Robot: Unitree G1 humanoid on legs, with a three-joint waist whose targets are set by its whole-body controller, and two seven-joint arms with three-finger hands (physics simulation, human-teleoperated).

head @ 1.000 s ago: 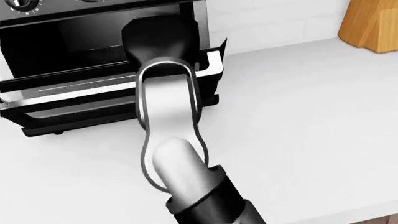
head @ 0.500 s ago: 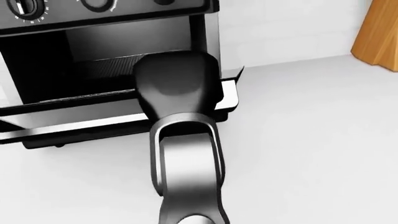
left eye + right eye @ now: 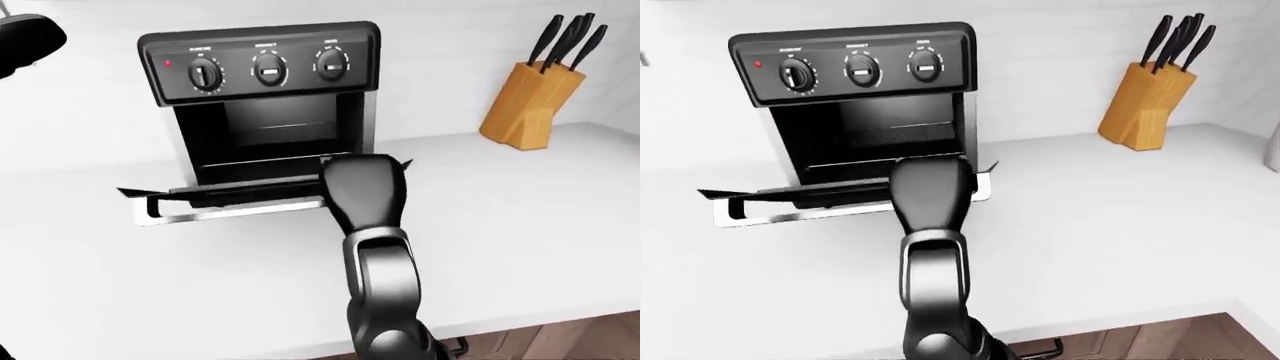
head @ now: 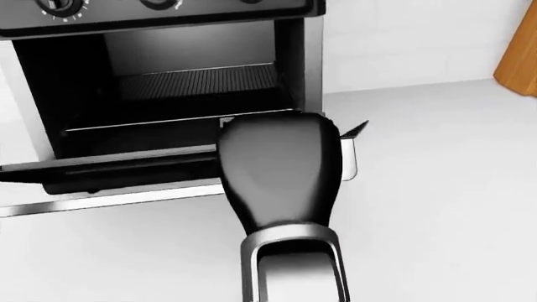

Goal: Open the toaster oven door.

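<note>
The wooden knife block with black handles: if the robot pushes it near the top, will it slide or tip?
The slanted wooden knife block looks tall for its base, so a high push would probably tip it. The white counter looks smooth, so a low push may slide it. The black-handled knives sit loose and might rattle.

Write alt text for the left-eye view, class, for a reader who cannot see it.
A black toaster oven stands on a white counter with its door partly open, and the robot's right hand rests at the door's right end. A wooden knife block stands at the right.
</note>
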